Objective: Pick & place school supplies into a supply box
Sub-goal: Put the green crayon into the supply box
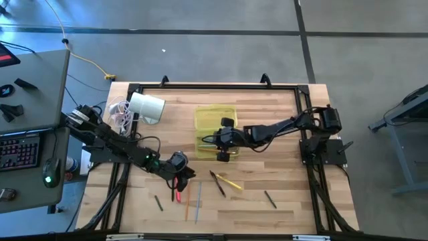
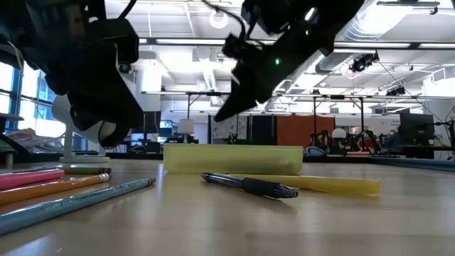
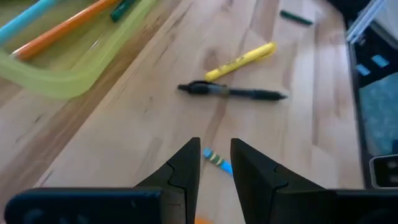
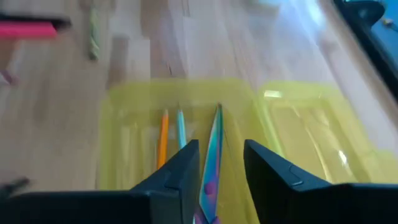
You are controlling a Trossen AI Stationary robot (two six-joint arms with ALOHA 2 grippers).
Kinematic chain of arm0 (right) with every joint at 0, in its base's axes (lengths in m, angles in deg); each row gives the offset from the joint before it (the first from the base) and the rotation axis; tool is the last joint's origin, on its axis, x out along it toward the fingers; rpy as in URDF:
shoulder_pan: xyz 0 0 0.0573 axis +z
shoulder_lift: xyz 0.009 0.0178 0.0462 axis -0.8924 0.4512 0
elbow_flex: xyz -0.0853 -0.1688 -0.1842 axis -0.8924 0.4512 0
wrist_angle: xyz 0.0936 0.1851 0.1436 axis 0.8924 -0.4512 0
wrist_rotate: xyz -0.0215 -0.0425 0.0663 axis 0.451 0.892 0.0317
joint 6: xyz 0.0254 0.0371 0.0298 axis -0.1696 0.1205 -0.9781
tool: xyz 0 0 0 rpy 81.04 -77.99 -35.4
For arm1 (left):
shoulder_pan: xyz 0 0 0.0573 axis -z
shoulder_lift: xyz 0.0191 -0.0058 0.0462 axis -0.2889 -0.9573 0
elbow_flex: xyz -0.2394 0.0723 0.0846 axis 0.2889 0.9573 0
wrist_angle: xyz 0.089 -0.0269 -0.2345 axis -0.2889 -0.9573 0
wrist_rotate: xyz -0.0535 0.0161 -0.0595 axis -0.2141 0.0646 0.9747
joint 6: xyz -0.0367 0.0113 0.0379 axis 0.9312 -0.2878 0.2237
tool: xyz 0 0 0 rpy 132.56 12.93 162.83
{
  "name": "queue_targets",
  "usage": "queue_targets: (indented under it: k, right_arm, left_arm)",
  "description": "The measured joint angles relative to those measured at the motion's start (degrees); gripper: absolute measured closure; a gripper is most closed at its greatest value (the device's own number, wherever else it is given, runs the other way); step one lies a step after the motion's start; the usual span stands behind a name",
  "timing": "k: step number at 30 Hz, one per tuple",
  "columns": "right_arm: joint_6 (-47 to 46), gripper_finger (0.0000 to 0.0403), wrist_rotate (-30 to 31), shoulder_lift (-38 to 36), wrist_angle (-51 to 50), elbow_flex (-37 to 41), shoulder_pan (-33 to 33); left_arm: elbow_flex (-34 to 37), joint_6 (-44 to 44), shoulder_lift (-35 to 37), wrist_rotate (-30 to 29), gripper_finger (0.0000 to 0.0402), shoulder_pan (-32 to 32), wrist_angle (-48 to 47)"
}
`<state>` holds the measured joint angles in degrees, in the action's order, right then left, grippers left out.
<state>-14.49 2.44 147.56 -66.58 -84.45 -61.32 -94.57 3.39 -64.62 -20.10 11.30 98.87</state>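
The yellow-green supply box [image 1: 212, 144] rests flat on the table; an orange and a light blue pencil [image 4: 163, 134] lie in it. My right gripper [image 1: 224, 142] hangs over the box, part open above the purple-handled scissors [image 4: 213, 149]. My left gripper [image 1: 177, 167] hovers low over the pink, orange and light blue pencils [image 1: 187, 195] near the table's near edge. It is open by a narrow gap, and the light blue pencil's eraser end [image 3: 214, 160] shows on the table between its fingers. A black pen [image 3: 233, 92] and a yellow highlighter [image 3: 241, 60] lie beyond. My right gripper holds nothing; the scissors lie below its two fingers. The fingers slant down from the table's right side. The shiny blades [image 4: 216, 134] stick out forward past the fingertips, lying down in the box. The handle loops are hidden by the fingers.
A second yellow-green tray [image 1: 215, 117] lies against the box's far side. The white cylinder [image 1: 146, 107] with cables stands at the far left. Dark pens [image 1: 269, 199] [image 1: 158, 203] lie near the near edge. A desk with a keyboard stands left of the table.
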Motion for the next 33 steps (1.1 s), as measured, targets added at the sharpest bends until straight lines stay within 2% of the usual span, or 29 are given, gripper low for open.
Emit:
queue_targets:
  k: [6,9,13,19,22,26,33]
  right_arm:
    - [-0.27,0.028,-1.13,-7.86,-1.71,-0.3,4.64]
    - [-0.38,0.028,-1.12,-12.44,-4.54,-0.3,7.41]
    - [-6.54,0.0279,-1.34,-17.23,-8.73,-0.12,11.16]
    - [-14.5,0.0279,-6.46,-20.05,-9.95,3.52,16.65]
    - [-18.29,0.0279,-6.92,-20.33,-9.29,5.98,19.58]
    - [-20.59,0.0279,-4.46,-20.36,-8.39,8.41,22.68]
    - [-21.65,0.0279,-3.26,-20.36,-7.18,9.95,24.24]
  left_arm:
    - [-0.07,-0.12,2.8,-1.53,0.0277,-0.05,-6.33]
    - [0.02,0.07,6.58,-2.12,0.0277,-0.09,-14.11]
    - [0.02,-0.12,10.49,-2.71,0.0277,0.02,-22.63]
    - [0.02,-12.5,10.68,-3.21,0.0277,-0.5,-32.05]
    - [0.04,-13.02,8.97,-2.9,0.0277,-0.33,-32.06]
    - [-0.02,-12.84,6.96,-1.72,0.0277,-0.37,-29.89]
    - [0.02,-11.84,1.97,-1.51,0.0277,-0.35,-27.67]
